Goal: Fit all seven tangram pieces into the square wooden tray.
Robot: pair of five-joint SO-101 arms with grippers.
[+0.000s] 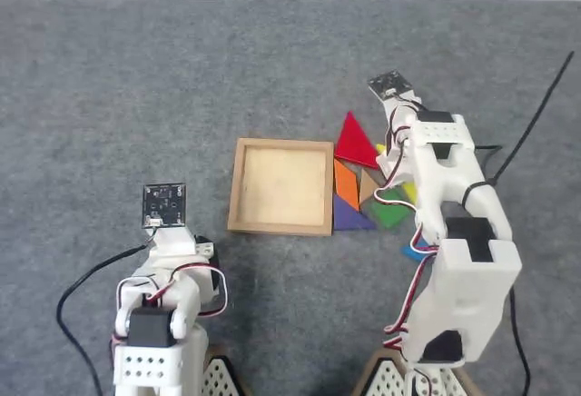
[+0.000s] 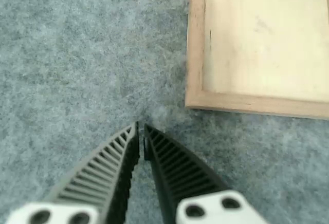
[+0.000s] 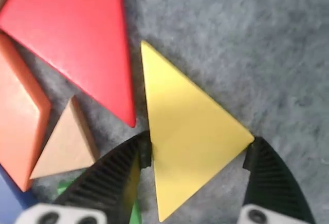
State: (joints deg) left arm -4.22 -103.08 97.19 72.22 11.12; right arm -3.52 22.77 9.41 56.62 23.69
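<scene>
The square wooden tray lies mid-table with nothing in it; its corner is just beyond my left gripper, which is shut and holds nothing, low over the carpet. Beside the tray's right side lie a red triangle, an orange parallelogram, a tan triangle, a purple triangle and a green piece. A blue piece peeks out under the right arm. My right gripper is shut on a yellow triangle, one finger on its long edge, the other on its corner, next to the red triangle.
Grey carpet covers the whole table. The left arm sits near the front left, short of the tray. Cables trail from both arms, one running off to the right edge. Open carpet lies left of and behind the tray.
</scene>
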